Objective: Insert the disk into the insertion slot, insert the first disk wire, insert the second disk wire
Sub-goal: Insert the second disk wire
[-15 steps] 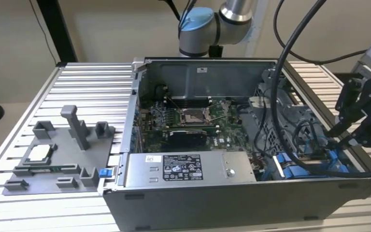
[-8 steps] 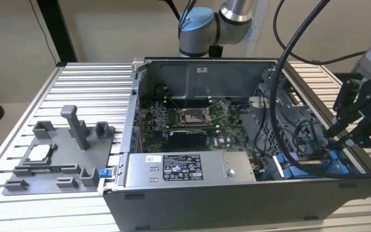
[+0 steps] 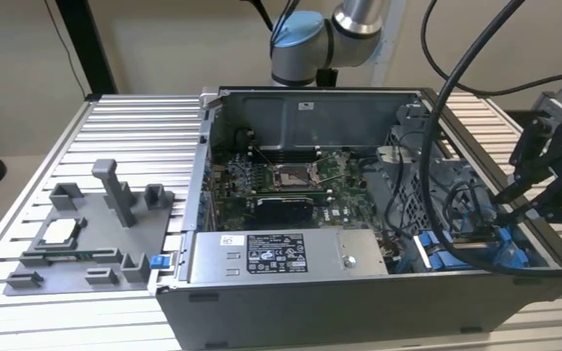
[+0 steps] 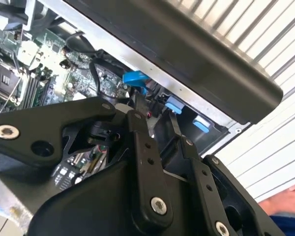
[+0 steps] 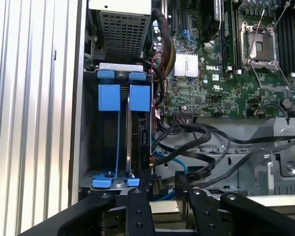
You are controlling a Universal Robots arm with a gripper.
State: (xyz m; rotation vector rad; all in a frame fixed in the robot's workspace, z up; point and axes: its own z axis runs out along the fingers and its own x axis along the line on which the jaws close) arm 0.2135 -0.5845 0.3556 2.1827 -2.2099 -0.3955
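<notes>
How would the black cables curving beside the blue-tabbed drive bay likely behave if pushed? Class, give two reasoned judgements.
Probably floppy: the black cables lie in loose curves beside the insertion slot. Likely light and easily shifted, as they seem to rest loosely on the grey metal plate.

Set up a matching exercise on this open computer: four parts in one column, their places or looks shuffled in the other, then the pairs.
1. peg tray
2. CPU socket
3. insertion slot
4. power supply

A. bright blue tabs, corner of the case at the exterior view's right
B. middle of the motherboard
C. on the slatted table, outside the case
D. grey box with a sticker, along the case's near wall

Pairs: 1-C, 2-B, 3-A, 4-D
</notes>
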